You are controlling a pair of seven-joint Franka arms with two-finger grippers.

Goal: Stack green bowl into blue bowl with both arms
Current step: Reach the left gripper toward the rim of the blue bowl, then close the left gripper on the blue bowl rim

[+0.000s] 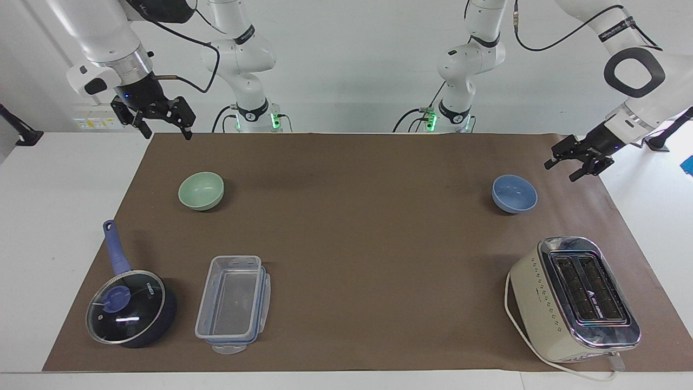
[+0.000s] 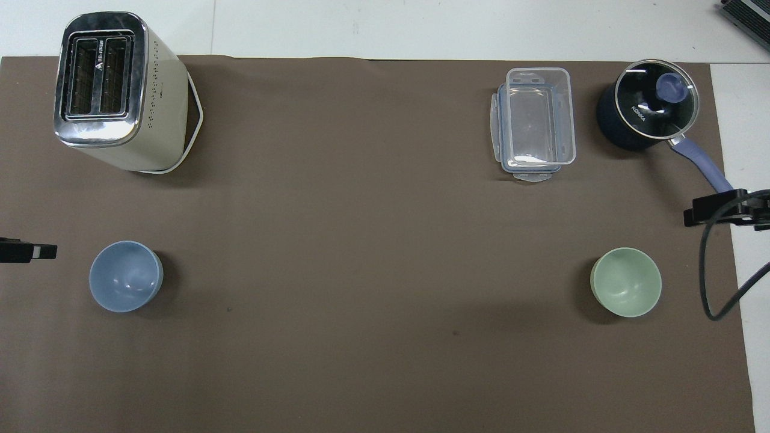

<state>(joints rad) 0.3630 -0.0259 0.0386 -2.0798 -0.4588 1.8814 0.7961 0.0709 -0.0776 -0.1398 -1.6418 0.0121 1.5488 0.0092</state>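
Observation:
The pale green bowl (image 1: 201,190) (image 2: 625,282) sits upright on the brown mat toward the right arm's end. The periwinkle blue bowl (image 1: 514,194) (image 2: 126,276) sits upright toward the left arm's end, well apart from it. Both bowls hold nothing. My left gripper (image 1: 563,169) hangs open and low over the mat's edge beside the blue bowl, touching nothing; only its tip (image 2: 30,251) shows in the overhead view. My right gripper (image 1: 167,132) is open and high over the mat's side edge, apart from the green bowl; its tip (image 2: 716,210) shows from above.
A cream toaster (image 1: 574,298) with its cord stands farther from the robots than the blue bowl. A clear plastic container (image 1: 233,303) and a dark blue lidded saucepan (image 1: 130,306) lie farther out than the green bowl. Two smaller white arms (image 1: 254,114) stand at the robots' end.

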